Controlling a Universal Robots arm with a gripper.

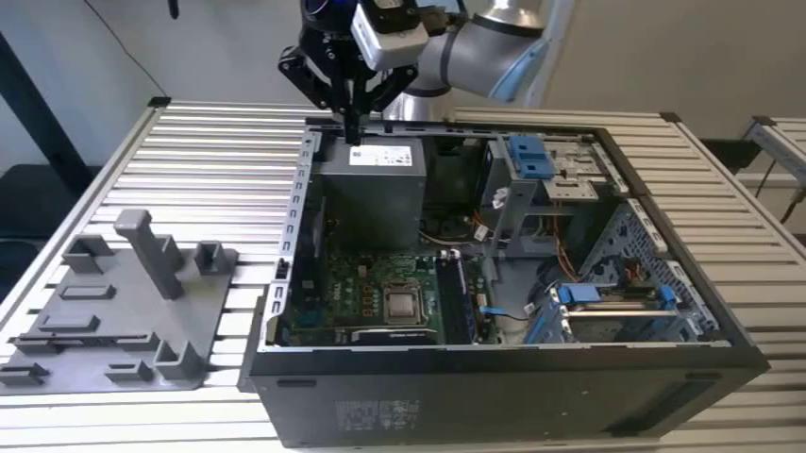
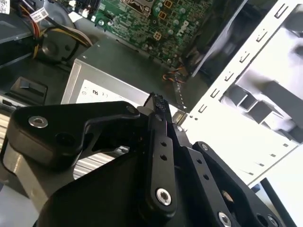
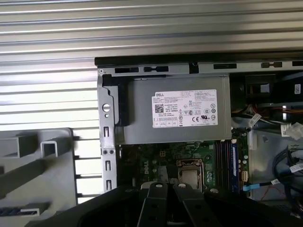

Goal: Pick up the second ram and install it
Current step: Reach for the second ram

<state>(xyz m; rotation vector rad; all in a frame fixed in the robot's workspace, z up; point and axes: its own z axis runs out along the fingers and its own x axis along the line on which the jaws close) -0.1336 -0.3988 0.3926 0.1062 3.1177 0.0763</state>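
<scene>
My gripper (image 1: 353, 135) hangs high over the back edge of the open computer case (image 1: 504, 368), above the grey power supply (image 1: 374, 189). Its two black fingers are shut together, and I see nothing between them in either wrist view (image 2: 156, 102) (image 3: 169, 187). Long dark sticks stand in the memory slots (image 1: 455, 297) beside the processor socket (image 1: 403, 304) on the green motherboard; they also appear as memory slots (image 3: 225, 160) in the first wrist view. I cannot tell whether the second ram is among them.
A grey plastic holder tray (image 1: 113, 326) with upright posts lies on the slatted table at the exterior view's left. Inside the case are blue drive brackets (image 1: 531, 156), loose cables and a metal drive cage (image 1: 605, 302). The case walls ring the motherboard.
</scene>
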